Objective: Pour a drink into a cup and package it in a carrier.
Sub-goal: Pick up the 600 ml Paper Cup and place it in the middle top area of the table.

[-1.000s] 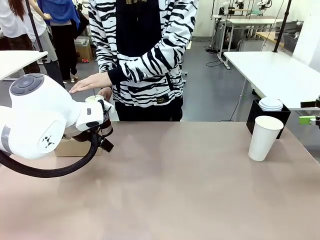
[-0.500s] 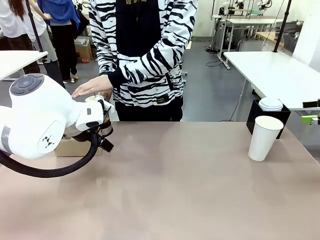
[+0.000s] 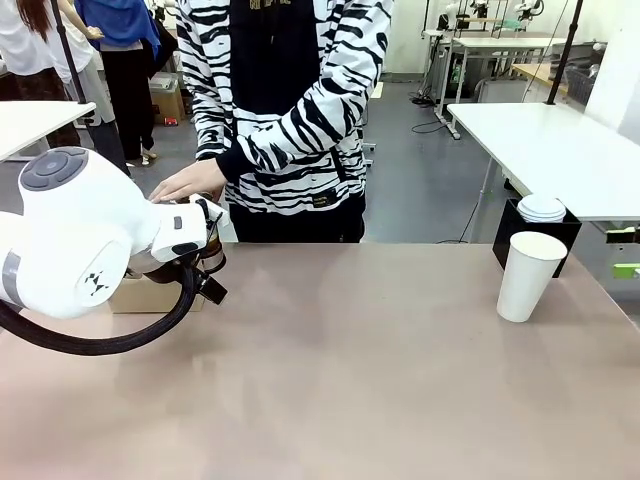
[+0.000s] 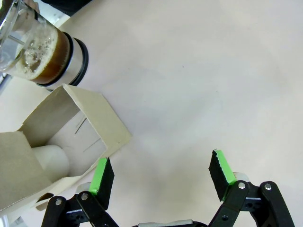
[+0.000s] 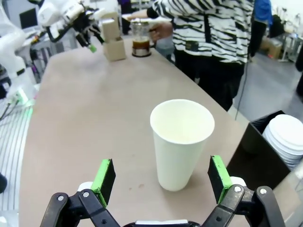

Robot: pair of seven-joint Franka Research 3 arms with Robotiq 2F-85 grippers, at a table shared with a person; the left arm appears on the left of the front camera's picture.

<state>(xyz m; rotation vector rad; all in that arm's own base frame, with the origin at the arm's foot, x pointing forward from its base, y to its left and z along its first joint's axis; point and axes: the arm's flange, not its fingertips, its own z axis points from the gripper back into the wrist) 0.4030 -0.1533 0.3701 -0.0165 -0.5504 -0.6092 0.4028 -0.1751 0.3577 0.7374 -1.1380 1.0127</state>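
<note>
Left claw (image 4: 160,164) open by the carrier (image 4: 71,127); right claw (image 5: 161,164) open facing the cup (image 5: 182,142).
The left claw hangs over the bare table (image 4: 199,71), jaws spread wide and holding nothing, one green pad just beside a corner of the cardboard carrier; the jug (image 4: 40,56) of foamy brown drink stands just beyond the carrier, a person's hand (image 3: 190,180) over its top; far to the right the white cup stands upright and open-topped; the right claw, jaws equally wide and empty, stays clear of it.

The cup (image 3: 528,280) is white, the drink (image 4: 51,64) amber-brown, the carrier (image 4: 97,120) tan, the sleeve (image 3: 300,120) black-and-white striped.
</note>
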